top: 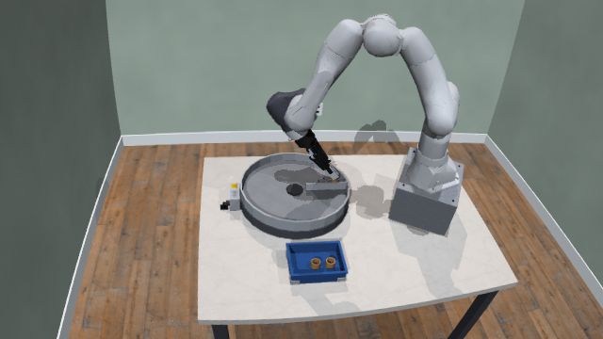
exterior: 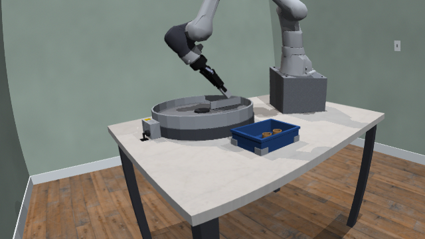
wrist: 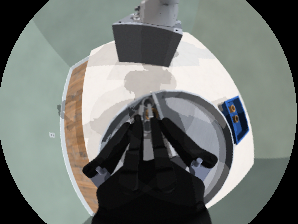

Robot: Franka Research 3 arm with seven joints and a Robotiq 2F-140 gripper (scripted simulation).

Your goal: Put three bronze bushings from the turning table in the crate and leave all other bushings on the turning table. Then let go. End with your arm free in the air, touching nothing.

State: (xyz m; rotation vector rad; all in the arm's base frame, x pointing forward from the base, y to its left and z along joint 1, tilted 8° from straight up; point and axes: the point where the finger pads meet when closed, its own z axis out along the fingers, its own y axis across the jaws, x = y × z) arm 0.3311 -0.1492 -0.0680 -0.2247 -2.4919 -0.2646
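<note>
The grey turning table [top: 294,190] stands at the back middle of the white table. A fixed grey bar [top: 326,186] runs from its dark hub [top: 294,189] to the right rim. A small bronze bushing [top: 333,181] lies just behind the bar near the rim. My gripper [top: 330,173] is shut and tilted, with its fingertips right at this bushing; I cannot see whether they touch it. The gripper also shows in the exterior view [exterior: 226,95] and in the wrist view [wrist: 148,106]. The blue crate [top: 316,261] holds two bronze bushings [top: 316,263] [top: 331,262].
A small grey control box [top: 234,192] sits at the left side of the turning table. My grey base block [top: 426,198] stands at the right. The crate lies in front of the turning table, near the table's front edge.
</note>
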